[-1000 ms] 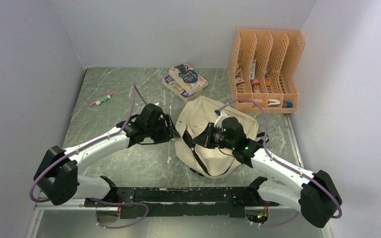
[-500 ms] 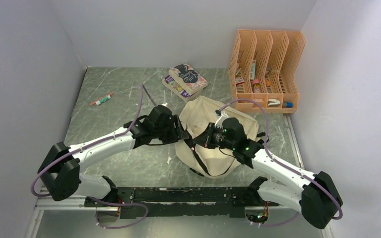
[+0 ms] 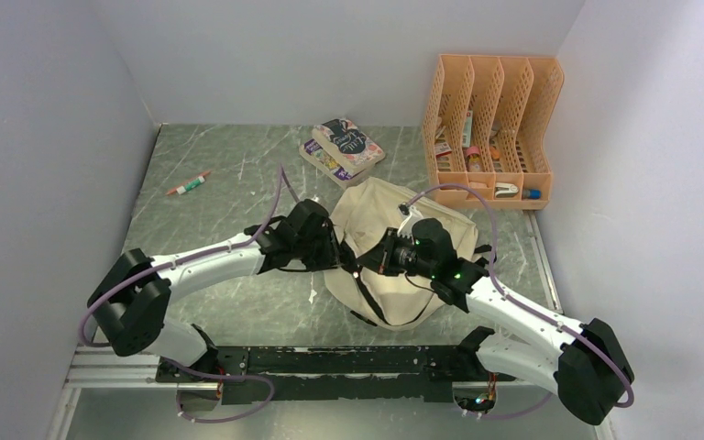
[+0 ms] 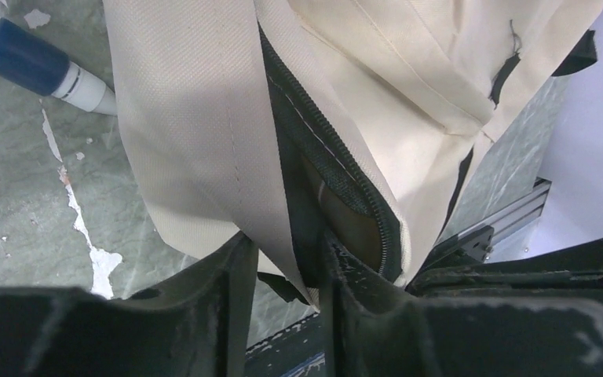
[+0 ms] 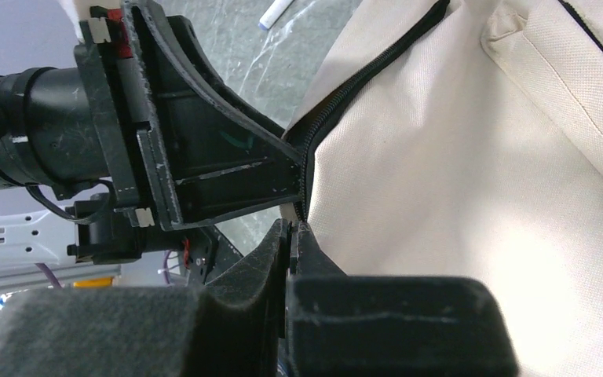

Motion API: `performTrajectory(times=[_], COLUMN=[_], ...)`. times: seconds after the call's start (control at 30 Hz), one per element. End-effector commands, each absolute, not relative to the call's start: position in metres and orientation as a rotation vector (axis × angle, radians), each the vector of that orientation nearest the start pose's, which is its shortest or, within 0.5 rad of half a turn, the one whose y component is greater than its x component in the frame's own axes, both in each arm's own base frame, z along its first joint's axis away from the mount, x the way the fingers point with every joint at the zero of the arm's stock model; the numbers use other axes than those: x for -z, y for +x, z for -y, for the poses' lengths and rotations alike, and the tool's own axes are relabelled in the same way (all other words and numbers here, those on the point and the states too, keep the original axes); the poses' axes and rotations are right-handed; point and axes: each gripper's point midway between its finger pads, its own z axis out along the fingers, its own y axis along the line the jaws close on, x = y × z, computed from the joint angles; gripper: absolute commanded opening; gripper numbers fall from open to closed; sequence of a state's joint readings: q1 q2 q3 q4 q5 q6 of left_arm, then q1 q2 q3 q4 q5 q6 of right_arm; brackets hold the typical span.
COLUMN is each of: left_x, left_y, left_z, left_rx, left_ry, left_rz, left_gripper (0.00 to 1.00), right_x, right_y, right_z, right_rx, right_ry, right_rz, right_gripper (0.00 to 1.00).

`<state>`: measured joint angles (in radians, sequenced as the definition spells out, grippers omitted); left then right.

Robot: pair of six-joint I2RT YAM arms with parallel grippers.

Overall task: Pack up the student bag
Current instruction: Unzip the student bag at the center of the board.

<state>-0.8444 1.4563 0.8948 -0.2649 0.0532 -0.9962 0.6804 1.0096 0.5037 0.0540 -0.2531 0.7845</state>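
1. The bag (image 3: pixel 371 202) lies slumped in the middle of the table (image 3: pixel 229 229), right between the two arms, with its black zipper (image 4: pixel 326 157) gaping a little on the side facing the left arm.
2. It's soft cloth, light and floppy, with no shape of its own. Grab a bare panel and it will probably just fold and sag. The stitched zipper edge looks like the firmest hold, with one grip on each lip to pull the mouth wide.
3. The right gripper (image 5: pixel 293 232) has its fingers pressed tight together, pinching the bag at the zipper line.
4. The left gripper (image 4: pixel 283 251) has its jaws either side of the other lip, cloth and zipper tape running between them. Whether they are actually biting, I cannot tell from here.
5. Just beside the bag's flap lies a blue-capped pen (image 4: pixel 39 67). Further back there's a stack of books (image 3: pixel 344 147), an orange file rack (image 3: pixel 490 128) at the far right, and another pen (image 3: pixel 188 183) well off to the left.
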Motion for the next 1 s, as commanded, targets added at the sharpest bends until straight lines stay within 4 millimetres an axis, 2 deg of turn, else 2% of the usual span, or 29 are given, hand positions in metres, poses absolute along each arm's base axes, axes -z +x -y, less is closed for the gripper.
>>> performTrajectory(times=[0.0,0.07,0.17,0.2,0.5,0.73,0.83,0.97], left_x=[-0.106,-0.105,-0.105,-0.106,-0.109,-0.109,-0.109,-0.108], left_y=[0.222,0.228,0.241,0.248,0.301,0.329,0.338,0.348], left_z=[0.323,0.321,0.313,0.308,0.266,0.225,0.206,0.182], left_rx=[0.878,0.86,0.85,0.846,0.756,0.687,0.651,0.599], left_ry=[-0.08,-0.055,-0.055,-0.067,-0.12,-0.199,-0.217,-0.251], left_rz=[-2.565,-2.56,-2.572,-2.567,-2.536,-2.514,-2.51,-2.506], left_gripper=[0.35,0.3,0.09,0.06,0.05,0.05,0.05,0.05], right_x=[-0.144,-0.147,-0.151,-0.151,-0.142,-0.124,-0.114,-0.108], right_y=[0.202,0.198,0.191,0.189,0.162,0.161,0.164,0.165], right_z=[-0.26,-0.264,-0.271,-0.273,-0.28,-0.263,-0.252,-0.246], right_rx=[-1.147,-1.185,-1.244,-1.259,-1.371,-1.236,-1.139,-1.087], right_ry=[-0.091,-0.131,-0.194,-0.214,-0.351,-0.274,-0.223,-0.215], right_rz=[-2.196,-2.188,-2.185,-2.192,-2.264,-2.371,-2.418,-2.442], right_gripper=[0.0,0.0,0.0,0.0,0.0,0.0,0.0,0.0])
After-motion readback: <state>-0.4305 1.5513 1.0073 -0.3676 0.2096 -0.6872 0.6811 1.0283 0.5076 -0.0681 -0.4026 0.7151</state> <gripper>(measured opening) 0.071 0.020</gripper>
